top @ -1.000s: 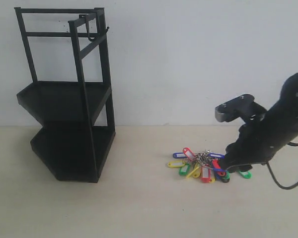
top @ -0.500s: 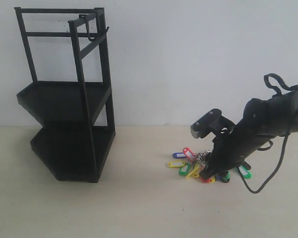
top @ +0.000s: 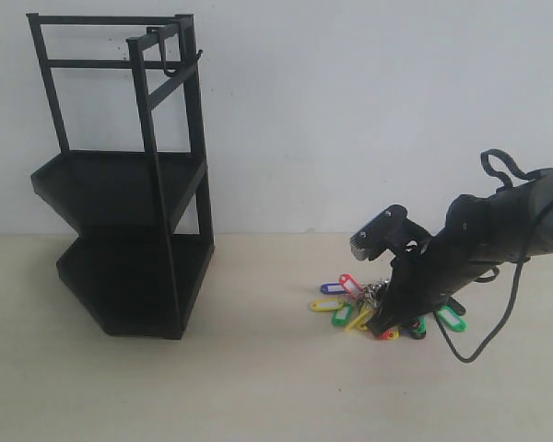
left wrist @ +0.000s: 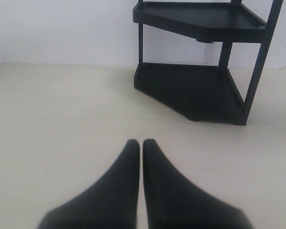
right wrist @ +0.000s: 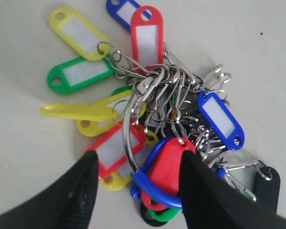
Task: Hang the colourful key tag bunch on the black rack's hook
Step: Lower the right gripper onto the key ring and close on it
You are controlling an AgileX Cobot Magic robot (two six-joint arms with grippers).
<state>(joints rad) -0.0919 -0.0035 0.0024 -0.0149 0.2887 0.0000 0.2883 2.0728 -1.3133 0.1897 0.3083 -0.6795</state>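
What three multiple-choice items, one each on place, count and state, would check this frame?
1. Where is the colourful key tag bunch?
A. on the table, right of the black rack in the exterior view
B. hanging from the rack's top bar
C. on a shelf

2. How many solid shelves has the rack?
A. one
B. two
C. four

3. How do the jaws of the left gripper stand?
A. wide open
B. shut on a tag
C. shut, empty

Answers:
1 A, the tags lie flat on the tabletop.
2 B, an upper and a lower shelf show.
3 C, the jaws touch with nothing between.
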